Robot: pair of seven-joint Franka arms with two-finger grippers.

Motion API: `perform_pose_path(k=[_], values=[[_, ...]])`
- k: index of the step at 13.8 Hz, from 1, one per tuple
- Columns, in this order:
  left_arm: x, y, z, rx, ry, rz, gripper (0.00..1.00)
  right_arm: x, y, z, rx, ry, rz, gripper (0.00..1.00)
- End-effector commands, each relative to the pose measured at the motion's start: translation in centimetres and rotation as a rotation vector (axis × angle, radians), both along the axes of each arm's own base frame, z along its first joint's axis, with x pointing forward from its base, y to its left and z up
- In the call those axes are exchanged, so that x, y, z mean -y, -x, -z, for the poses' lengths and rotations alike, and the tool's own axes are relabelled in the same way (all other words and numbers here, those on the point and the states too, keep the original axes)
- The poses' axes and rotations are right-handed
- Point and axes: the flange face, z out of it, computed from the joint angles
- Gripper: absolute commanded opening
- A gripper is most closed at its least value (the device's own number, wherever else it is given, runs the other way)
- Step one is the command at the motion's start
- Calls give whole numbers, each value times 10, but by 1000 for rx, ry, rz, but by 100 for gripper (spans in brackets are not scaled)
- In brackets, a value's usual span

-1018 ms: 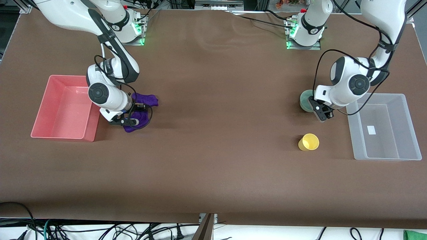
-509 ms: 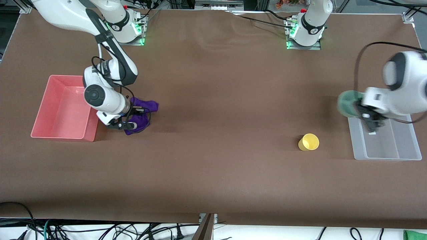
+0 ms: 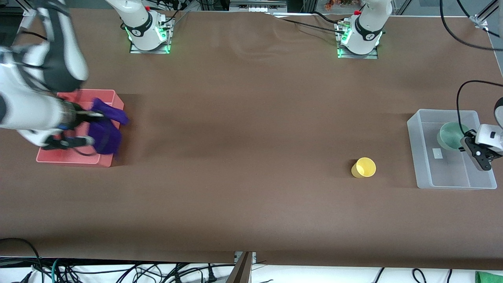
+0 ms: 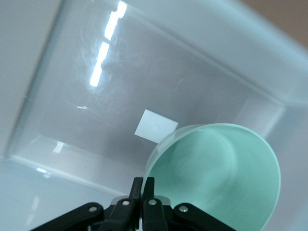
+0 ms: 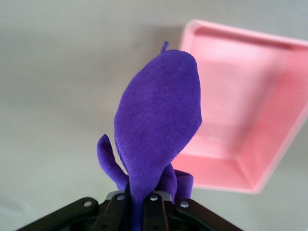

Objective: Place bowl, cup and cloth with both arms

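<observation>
My left gripper is shut on the rim of the mint-green bowl and holds it over the clear plastic bin at the left arm's end of the table. In the left wrist view the bowl hangs above the bin's floor. My right gripper is shut on the purple cloth, which hangs over the edge of the pink bin. The right wrist view shows the cloth above the pink bin. The yellow cup stands on the table near the clear bin.
The brown table spreads wide between the two bins. The arm bases stand along the table's edge farthest from the front camera. Cables hang below the table's front edge.
My left gripper carried the bowl from the table to over the clear bin. My right gripper lifted the cloth and moved it toward the pink bin.
</observation>
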Motion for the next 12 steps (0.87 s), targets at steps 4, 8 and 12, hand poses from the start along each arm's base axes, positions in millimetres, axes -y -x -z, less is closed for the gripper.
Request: perform_pose_path(k=[4, 8, 12], values=[[5, -21, -17, 57, -7, 59, 100, 110, 39, 48, -108, -39, 28, 0], [59, -34, -100, 65, 59, -63, 100, 116, 61, 108, -87, -48, 63, 61], [149, -55, -109, 62, 73, -338, 100, 113, 39, 40, 20, -100, 91, 100]])
